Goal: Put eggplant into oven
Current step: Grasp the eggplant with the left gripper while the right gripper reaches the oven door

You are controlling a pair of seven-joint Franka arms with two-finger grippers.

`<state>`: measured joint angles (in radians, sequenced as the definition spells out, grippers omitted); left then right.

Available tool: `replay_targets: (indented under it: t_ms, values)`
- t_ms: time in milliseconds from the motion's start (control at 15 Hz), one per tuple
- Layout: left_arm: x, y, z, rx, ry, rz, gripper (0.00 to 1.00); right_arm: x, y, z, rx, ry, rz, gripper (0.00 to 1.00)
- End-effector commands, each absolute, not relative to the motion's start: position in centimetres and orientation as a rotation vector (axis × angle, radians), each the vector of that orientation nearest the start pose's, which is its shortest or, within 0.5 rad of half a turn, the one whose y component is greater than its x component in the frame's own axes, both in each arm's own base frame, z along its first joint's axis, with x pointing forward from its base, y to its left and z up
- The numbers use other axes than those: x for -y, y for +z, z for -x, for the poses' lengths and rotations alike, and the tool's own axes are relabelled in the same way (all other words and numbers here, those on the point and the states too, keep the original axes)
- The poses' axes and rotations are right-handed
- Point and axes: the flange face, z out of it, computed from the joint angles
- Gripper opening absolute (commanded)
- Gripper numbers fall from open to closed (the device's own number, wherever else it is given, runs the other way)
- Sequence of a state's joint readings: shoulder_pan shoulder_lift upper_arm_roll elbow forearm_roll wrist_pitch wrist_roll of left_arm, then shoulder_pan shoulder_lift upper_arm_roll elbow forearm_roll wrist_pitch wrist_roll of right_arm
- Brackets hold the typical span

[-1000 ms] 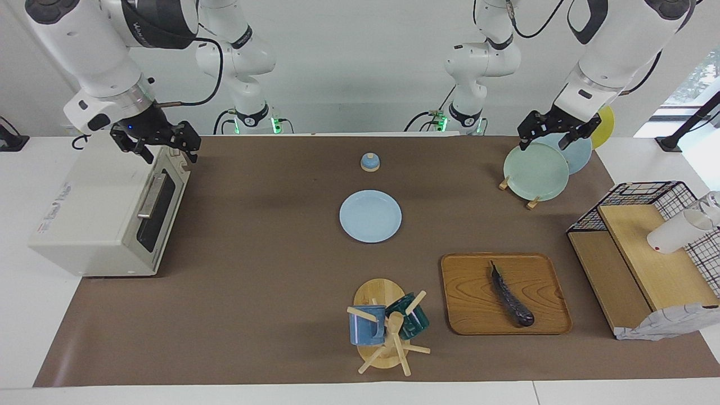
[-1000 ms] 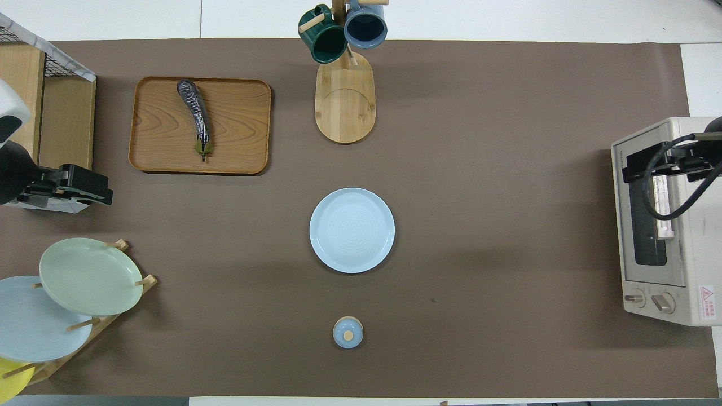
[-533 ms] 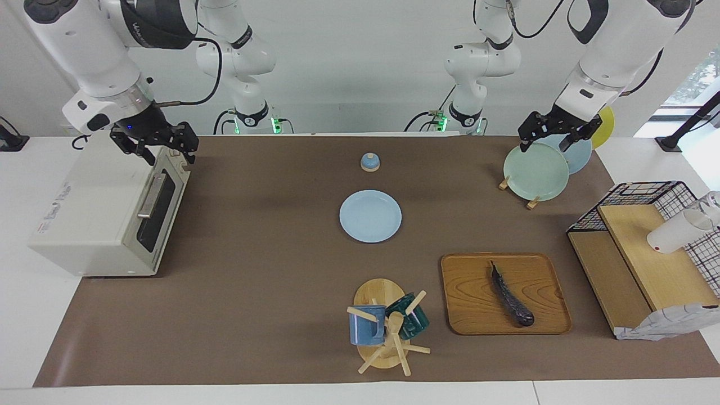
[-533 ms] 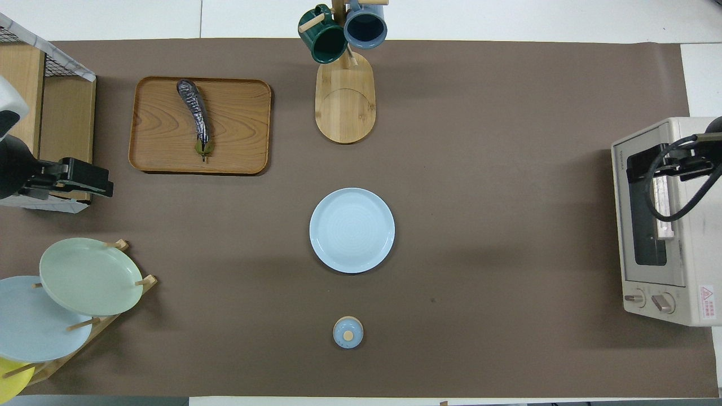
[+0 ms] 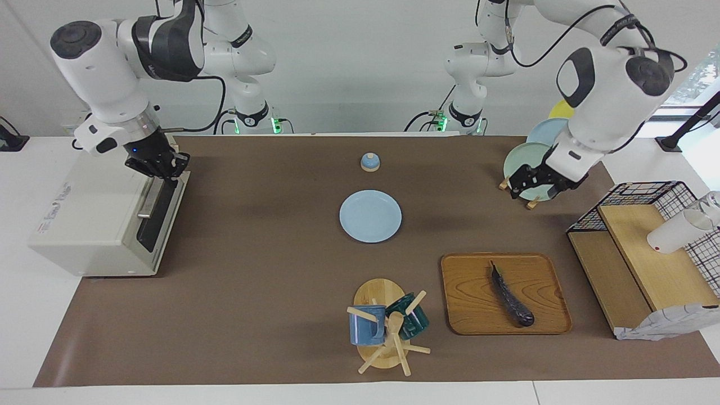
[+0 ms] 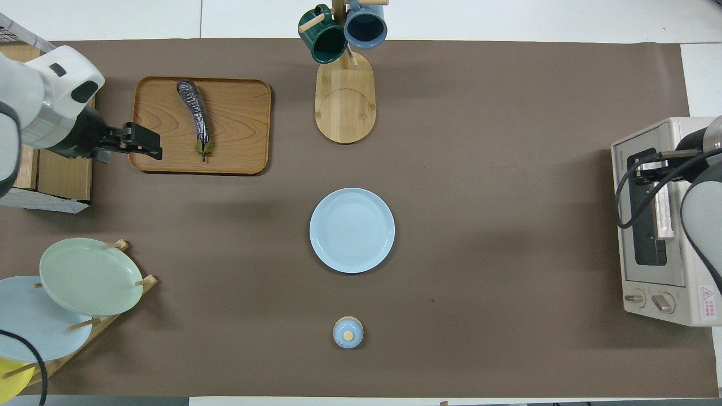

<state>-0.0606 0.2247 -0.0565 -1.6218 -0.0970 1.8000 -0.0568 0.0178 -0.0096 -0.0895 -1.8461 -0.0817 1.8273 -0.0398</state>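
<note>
1. Step in hand, as I judge it: opening the oven (image 5: 107,216) door with my right gripper (image 5: 160,166), so that the eggplant (image 5: 511,297) can go in. The oven stands at the right arm's end of the table with its dark glass door upright and not yet dropped.

2. My right gripper sits at the top edge of the door, at the end of the bar handle (image 5: 151,197) farther from the robots. Its fingertips are drawn together. Whether they pinch the handle or only rest against the door edge, I cannot tell.

3. To do this well, I want the pull to follow the door's arc, outward and down about the bottom hinge, not straight back. A straight drag could shift the whole oven on the brown mat (image 5: 270,292).

4. The eggplant lies loose on the wooden tray (image 5: 467,315) toward the left arm's end of the table, stem tip pointing toward the robots.

5. My left gripper (image 5: 534,183) hangs over the edge of the wooden tray, with jaws spread wide and empty. It is apart from the eggplant.

6. For the pickup I would close across the eggplant's slim body near its middle, since it is curved and may roll.
</note>
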Motion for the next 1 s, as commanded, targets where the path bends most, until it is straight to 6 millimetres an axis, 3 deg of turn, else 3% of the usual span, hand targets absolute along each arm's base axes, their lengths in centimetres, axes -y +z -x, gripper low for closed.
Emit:
replay_targets:
  t_ms: [0,133,333,533,733,933]
  values:
    - [8.3,44.7,-65.4,-0.016,0.058,3.275,1.0,6.9,49.1,-54.8,-0.031,0.012,3.292,0.0]
    - [8.6,41.6,-66.9,0.01,0.015,3.284,1.0,7.6,47.4,-54.2,-0.022,0.046,3.31,0.0]
    - [10.0,36.8,-68.8,0.113,-0.08,3.285,1.0,10.2,47.2,-53.4,0.033,0.101,3.329,0.0]
    - [10.4,34.3,-69.6,0.177,-0.155,3.275,1.0,10.9,46.1,-52.6,0.024,0.121,3.324,0.0]
    - [11.4,33.3,-69.5,0.179,-0.181,3.27,1.0,10.6,44.7,-52.4,0.033,0.109,3.318,0.0]
    - [11.5,32.0,-68.9,0.156,-0.171,3.236,1.0,9.1,42.5,-52.4,0.058,0.084,3.299,0.0]
